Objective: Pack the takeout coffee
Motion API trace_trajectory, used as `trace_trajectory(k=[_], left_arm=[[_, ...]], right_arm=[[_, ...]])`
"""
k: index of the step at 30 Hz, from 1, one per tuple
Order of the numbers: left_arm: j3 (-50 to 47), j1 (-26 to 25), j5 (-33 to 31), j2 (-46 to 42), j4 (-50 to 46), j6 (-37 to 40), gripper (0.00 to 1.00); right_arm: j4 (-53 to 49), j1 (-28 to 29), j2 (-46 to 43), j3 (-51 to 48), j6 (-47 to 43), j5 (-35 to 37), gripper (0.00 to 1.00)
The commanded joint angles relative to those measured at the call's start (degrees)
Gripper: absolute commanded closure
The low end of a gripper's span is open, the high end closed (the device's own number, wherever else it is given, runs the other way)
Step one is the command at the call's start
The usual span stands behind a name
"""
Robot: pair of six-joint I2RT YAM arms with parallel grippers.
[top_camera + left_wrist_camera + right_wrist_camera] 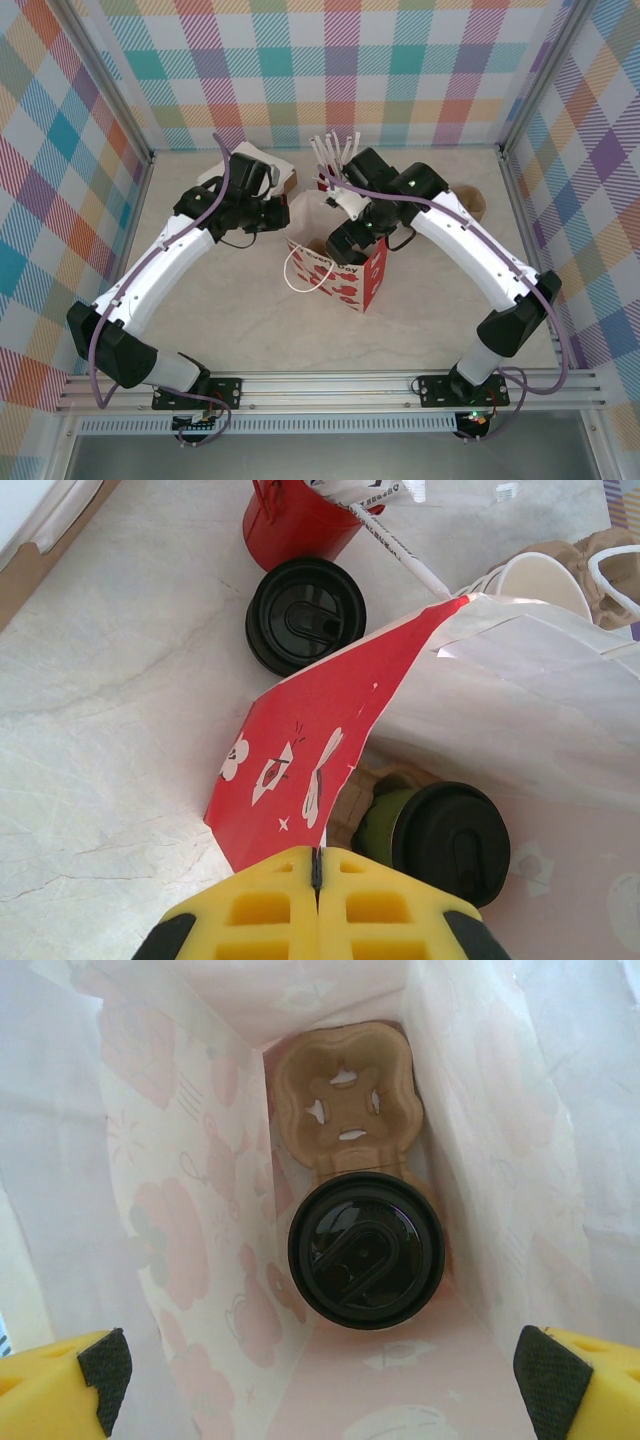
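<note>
Two arms reach from the near edge of the table [200, 330] toward a red-and-white bag [345, 275] standing at its middle.

The left claw [318, 880] has its yellow fingers pressed together. The bag's red edge runs down between them, so it appears pinched there.

The right claw [322, 1380] hangs over the bag's mouth, fingers spread wide, nothing between them. Looking straight down from it, we see a cup [365, 1260] with a black lid standing at the bottom of the bag. It sits in one pocket of a brown carrier [345, 1100], and the carrier's other pocket lies just beyond it. From the left wrist, we see that the cup's side is green.

Beyond the bag, a second cup [305, 615] with a black lid stands on the table; we cannot tell the colour of its side. Just past it is a red cup [295, 520] holding white sticks. Off to the right, a white cup [545, 580] with no lid sits in a second carrier [600, 555], close behind the bag's far edge.
</note>
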Motion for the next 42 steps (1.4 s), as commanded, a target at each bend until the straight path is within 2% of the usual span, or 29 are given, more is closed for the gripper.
trace_trajectory(k=[1, 10, 16, 28, 33, 36, 42], left_arm=[[0.8, -0.8, -0.9, 1.0, -2.7, -0.1, 1.00], [0.6, -0.8, -1.0, 1.4, -2.6, -0.1, 1.00], [0.6, -0.8, -1.1, 1.2, -2.5, -0.3, 0.99], [4.4, -0.8, -1.3, 0.4, -3.3, 0.1, 0.69], [7.5, -0.3, -3.1, 0.1, -5.1, 1.2, 0.55], [8.8, 1.4, -2.1, 0.3, -5.1, 1.3, 0.47], [14.3, 5.7, 1.7, 4.2, -4.8, 2.3, 0.46]], right_arm=[[-1.0, -0.1, -2.3, 1.3, 1.2, -0.4, 0.00], [1.4, -0.5, -6.7, 2.6, 5.2, 2.1, 0.01], [3.3, -2.9, -9.9, 3.4, 8.7, 2.5, 0.05], [7.7, -14.6, -18.0, -4.8, 13.1, -0.9, 0.13], [9.5, -16.3, -20.9, -9.7, 13.8, 0.6, 0.13], [10.1, -16.3, -22.0, -11.8, 13.8, 2.8, 0.13], [13.1, -16.3, -26.8, -16.9, 13.7, 5.3, 0.11]])
